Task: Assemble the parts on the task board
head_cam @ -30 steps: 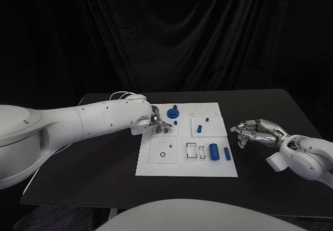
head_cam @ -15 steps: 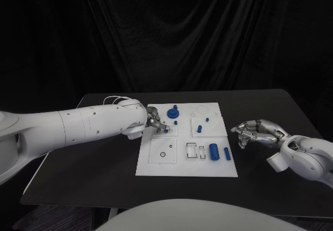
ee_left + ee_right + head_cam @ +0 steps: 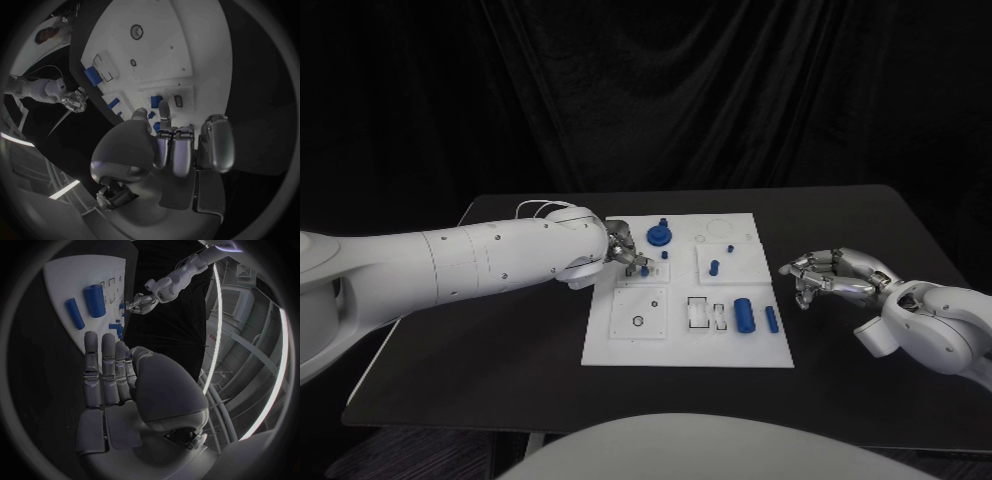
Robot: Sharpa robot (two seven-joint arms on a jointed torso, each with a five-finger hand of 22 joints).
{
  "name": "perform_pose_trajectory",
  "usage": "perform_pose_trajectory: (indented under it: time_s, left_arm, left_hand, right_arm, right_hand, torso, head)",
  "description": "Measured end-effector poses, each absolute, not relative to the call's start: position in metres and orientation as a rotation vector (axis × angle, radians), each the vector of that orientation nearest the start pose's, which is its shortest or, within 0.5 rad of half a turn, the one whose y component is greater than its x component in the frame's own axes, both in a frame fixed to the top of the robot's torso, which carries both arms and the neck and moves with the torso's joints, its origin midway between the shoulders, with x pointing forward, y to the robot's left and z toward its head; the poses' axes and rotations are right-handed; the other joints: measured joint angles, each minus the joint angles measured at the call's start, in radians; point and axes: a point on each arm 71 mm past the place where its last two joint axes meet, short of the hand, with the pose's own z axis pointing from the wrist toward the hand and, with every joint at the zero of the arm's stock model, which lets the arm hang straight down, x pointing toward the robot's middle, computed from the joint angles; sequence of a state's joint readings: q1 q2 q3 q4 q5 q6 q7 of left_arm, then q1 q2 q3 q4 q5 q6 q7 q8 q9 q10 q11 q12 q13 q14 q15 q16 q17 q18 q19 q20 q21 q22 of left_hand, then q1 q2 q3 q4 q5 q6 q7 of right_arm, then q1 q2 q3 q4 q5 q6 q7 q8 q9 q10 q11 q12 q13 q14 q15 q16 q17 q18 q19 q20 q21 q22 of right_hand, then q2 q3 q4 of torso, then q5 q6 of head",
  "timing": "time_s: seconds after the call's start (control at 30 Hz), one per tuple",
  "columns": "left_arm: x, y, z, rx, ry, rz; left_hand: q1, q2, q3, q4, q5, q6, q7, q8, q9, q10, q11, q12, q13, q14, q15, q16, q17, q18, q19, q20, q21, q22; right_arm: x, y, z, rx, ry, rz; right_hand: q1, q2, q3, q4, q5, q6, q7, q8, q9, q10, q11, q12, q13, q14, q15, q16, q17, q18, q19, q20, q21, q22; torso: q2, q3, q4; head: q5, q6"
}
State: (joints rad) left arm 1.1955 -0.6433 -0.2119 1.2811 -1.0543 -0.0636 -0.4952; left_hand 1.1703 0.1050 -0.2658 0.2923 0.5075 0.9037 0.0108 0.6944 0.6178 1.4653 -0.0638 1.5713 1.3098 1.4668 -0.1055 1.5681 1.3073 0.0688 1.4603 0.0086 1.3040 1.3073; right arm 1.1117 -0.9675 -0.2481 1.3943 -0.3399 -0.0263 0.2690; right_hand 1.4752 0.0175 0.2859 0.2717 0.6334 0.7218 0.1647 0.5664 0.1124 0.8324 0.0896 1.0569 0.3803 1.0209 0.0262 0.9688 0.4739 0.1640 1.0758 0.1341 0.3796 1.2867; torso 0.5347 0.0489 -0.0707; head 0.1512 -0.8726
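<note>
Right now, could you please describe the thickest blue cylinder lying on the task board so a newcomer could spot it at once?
Find the white task board in the middle of the black table. At the board's near corner on the robot's right lies the thick blue cylinder. It is fatter than the slim blue pin right beside it.
</note>
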Motion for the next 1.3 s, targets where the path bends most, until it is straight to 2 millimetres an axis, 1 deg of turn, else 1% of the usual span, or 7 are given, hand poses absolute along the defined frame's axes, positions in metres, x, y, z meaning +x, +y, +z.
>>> perform_pose_trajectory:
  time_s: [0.23, 0.3, 0.4, 0.47, 0.53, 0.93, 1.3]
  left_arm:
    - [0.493, 0.197, -0.291, -0.269, 2.285, -0.284]
    - [0.492, 0.197, -0.291, -0.269, 2.287, -0.281]
    - [0.491, 0.196, -0.292, -0.27, 2.29, -0.277]
    - [0.491, 0.195, -0.293, -0.27, 2.293, -0.275]
    - [0.49, 0.194, -0.295, -0.27, 2.296, -0.274]
    - [0.487, 0.19, -0.302, -0.272, 2.307, -0.274]
    - [0.488, 0.19, -0.304, -0.279, 2.301, -0.268]
  left_hand:
    - [0.007, -0.004, 0.001, 0.0, 0.0, -0.01, 0.003, -0.017, -0.007, 0.0, 0.007, 0.0, 0.0, 0.0, 0.0, 0.0, 0.0, 0.0, -0.011, 0.004, -0.017, 0.0]
    - [0.015, -0.001, 0.007, -0.001, 0.0, -0.013, 0.006, -0.021, -0.009, 0.0, 0.007, 0.0, 0.0, 0.0, 0.0, 0.0, 0.0, 0.0, -0.011, 0.004, -0.023, 0.0]
    - [0.023, -0.008, 0.009, 0.0, 0.006, -0.014, 0.007, -0.027, -0.011, 0.0, 0.007, 0.0, 0.0, -0.004, 0.004, 0.0, 0.0, 0.0, -0.015, 0.008, -0.023, 0.0]
    - [0.027, -0.005, 0.012, 0.0, 0.006, -0.014, 0.007, -0.027, -0.011, 0.0, 0.007, 0.0, 0.0, -0.004, 0.004, 0.0, 0.0, 0.0, -0.015, 0.008, -0.023, 0.0]
    - [0.032, -0.01, 0.013, -0.001, 0.006, -0.014, 0.007, -0.027, -0.011, 0.0, 0.007, 0.0, 0.0, -0.004, 0.004, 0.0, 0.0, 0.0, -0.015, 0.008, -0.023, 0.0]
    - [0.045, -0.013, 0.018, -0.001, 0.012, -0.018, 0.011, -0.031, -0.012, 0.0, 0.007, 0.0, 0.0, 0.0, 0.007, 0.0, 0.0, 0.0, -0.016, 0.009, -0.032, 0.001]
    - [0.049, -0.011, 0.024, -0.001, 0.018, -0.021, 0.014, -0.035, -0.013, 0.003, 0.011, 0.0, 0.0, 0.0, 0.007, 0.0, 0.0, 0.0, -0.018, 0.011, -0.032, 0.001]
  right_arm:
    - [0.436, -0.3, -0.303, 0.935, 1.981, 1.224]
    - [0.436, -0.3, -0.303, 0.936, 1.981, 1.224]
    - [0.435, -0.301, -0.303, 0.936, 1.981, 1.224]
    - [0.435, -0.3, -0.303, 0.936, 1.982, 1.224]
    - [0.435, -0.3, -0.303, 0.936, 1.982, 1.224]
    - [0.435, -0.301, -0.303, 0.938, 1.982, 1.222]
    - [0.435, -0.301, -0.303, 0.937, 1.983, 1.222]
  right_hand:
    - [0.0, 0.0, 0.0, 0.0, 0.0, 0.0, 0.0, 0.0, 0.0, 0.0, 0.0, 0.0, 0.0, -0.004, 0.004, 0.0, 0.0, 0.0, 0.0, 0.0, 0.0, 0.0]
    - [0.0, 0.0, 0.0, 0.0, 0.0, 0.0, 0.0, 0.0, 0.0, 0.0, 0.0, 0.0, 0.0, -0.003, 0.003, 0.0, 0.0, 0.0, 0.0, 0.0, 0.0, 0.0]
    - [0.0, 0.0, 0.0, 0.0, 0.0, 0.0, 0.0, 0.0, 0.0, 0.0, 0.0, 0.0, 0.0, -0.004, 0.004, 0.0, 0.0, 0.0, 0.0, 0.0, 0.0, 0.0]
    - [0.0, 0.0, 0.0, 0.0, 0.0, 0.0, 0.0, 0.0, 0.0, 0.0, 0.0, 0.0, 0.0, -0.004, 0.003, 0.0, 0.0, 0.0, 0.0, 0.0, 0.0, 0.0]
    - [0.0, 0.0, 0.0, 0.0, 0.0, 0.0, 0.0, 0.0, 0.0, 0.0, 0.0, 0.0, -0.001, -0.003, 0.004, 0.0, -0.001, 0.0, 0.0, 0.0, 0.0, 0.0]
    - [0.0, 0.0, 0.0, 0.0, 0.0, 0.0, 0.0, 0.0, 0.0, 0.0, 0.0, 0.0, -0.001, -0.004, 0.003, 0.0, -0.001, 0.0, 0.0, 0.0, 0.0, 0.0]
    - [0.0, 0.0, 0.0, 0.0, 0.0, 0.0, 0.0, 0.0, 0.0, 0.0, 0.0, 0.0, -0.001, -0.003, 0.003, 0.0, -0.001, 0.0, 0.0, 0.0, 0.0, 0.0]
  torso:
    - [0.0, 0.0, -0.0002]
    - [0.0, 0.0, -0.0003]
    - [0.0, 0.0, -0.0003]
    - [0.0, 0.0, -0.0003]
    - [0.0, 0.0, -0.0002]
    - [0.0, 0.0001, -0.0001]
    - [0.0, 0.0003, 0.0]
  head:
    - [0.0, 0.0]
    - [0.0, 0.0]
    - [0.0, 0.0]
    - [0.0, 0.0]
    - [0.0, 0.0]
    - [-0.001, 0.0]
    - [-0.003, 0.0]
